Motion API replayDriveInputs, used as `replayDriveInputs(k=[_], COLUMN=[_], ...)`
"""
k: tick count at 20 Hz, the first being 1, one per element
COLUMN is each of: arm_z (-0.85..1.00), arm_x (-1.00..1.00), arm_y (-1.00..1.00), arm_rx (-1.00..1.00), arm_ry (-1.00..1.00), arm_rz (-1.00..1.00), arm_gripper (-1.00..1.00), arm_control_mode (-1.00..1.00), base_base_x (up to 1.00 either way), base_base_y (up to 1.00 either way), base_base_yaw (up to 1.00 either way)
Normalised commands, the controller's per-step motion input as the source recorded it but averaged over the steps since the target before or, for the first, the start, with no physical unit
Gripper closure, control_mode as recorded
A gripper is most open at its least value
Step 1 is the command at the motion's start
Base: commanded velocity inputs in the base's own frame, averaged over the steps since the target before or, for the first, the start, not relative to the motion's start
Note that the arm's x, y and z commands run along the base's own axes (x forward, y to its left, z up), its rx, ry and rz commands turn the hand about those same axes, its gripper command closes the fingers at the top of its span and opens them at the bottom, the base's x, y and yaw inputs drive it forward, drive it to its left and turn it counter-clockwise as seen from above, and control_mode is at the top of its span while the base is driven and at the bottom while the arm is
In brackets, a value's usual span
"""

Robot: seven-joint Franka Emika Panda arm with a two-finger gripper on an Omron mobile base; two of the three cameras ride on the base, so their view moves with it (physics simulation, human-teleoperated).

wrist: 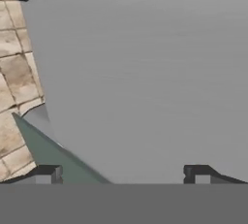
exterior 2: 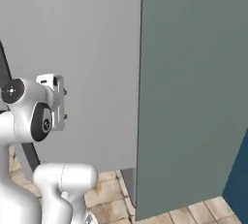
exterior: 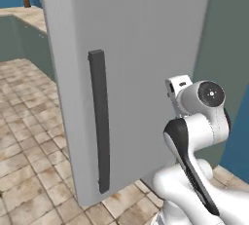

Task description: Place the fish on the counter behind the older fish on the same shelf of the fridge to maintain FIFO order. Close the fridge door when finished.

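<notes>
Spread wide with nothing between them, the jaws [wrist: 121, 173] face the flat grey fridge door [wrist: 145, 72] just ahead. Its dark bar handle [exterior: 99, 121] runs vertically off to their left, above tan floor tiles [exterior: 29, 160]; a grey-green cabinet panel [exterior 2: 193, 92] stands rightward.

A floor of beige stone tiles [exterior: 29, 170] is seen at left. A tall grey-green panel [exterior 2: 193, 97] is set at right, and blue wall [exterior: 240, 136] is glimpsed beyond.
</notes>
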Motion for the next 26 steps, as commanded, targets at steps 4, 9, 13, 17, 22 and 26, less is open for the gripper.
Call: replayDriveInputs(k=[4,9,13,17,22,26], arm_z=[0.0,-0.08,-0.15,-0.04,0.0,0.0], arm_x=[0.0,0.22,0.71,0.77,0.79,0.93], arm_y=[0.0,0.0,0.03,0.28,0.2,0.06], arm_rx=[0.0,0.0,0.0,0.0,0.0,0.0], arm_ry=[0.0,0.0,0.0,-0.02,-0.07,-0.05], arm_rz=[0.0,0.01,-0.02,-0.15,-0.19,-0.18], arm_gripper=[-1.0,-1.0,-1.0,-1.0,-1.0,-1.0], arm_control_mode=[1.0,-1.0,-1.0,-1.0,-1.0,-1.0], base_base_x=[0.52,0.17,0.0,0.0,0.0,0.0], base_base_y=[-0.15,-0.08,0.0,0.0,0.0,0.0], base_base_yaw=[0.37,0.06,0.0,0.0,0.0,0.0])
